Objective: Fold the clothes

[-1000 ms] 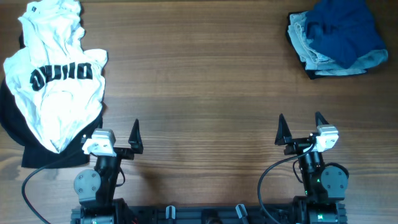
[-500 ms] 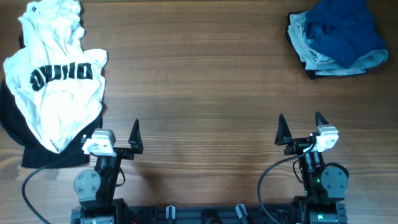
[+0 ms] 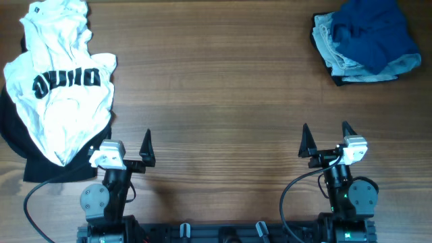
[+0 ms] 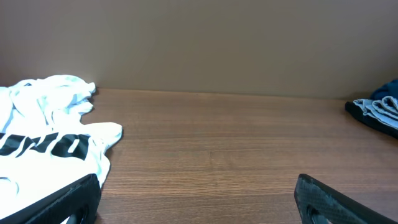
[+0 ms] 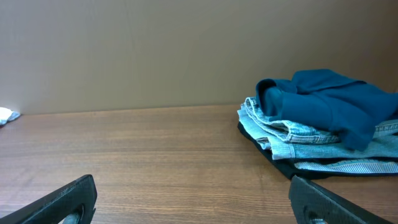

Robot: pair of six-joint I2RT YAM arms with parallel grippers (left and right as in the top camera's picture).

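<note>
Your left gripper (image 3: 120,146): jaws spread wide, empty; right gripper (image 3: 327,140): likewise; white printed shirt (image 3: 57,88): crumpled, far left, long axis near-to-far, lettering crosswise, over black garment (image 3: 40,165); blue stack (image 3: 364,40): far right corner; wooden table (image 3: 216,101), plain wall (image 4: 199,43) behind

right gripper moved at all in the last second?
No. In the overhead view the right gripper sits open in the same spot, just as far below the folded blue pile as before.
</note>
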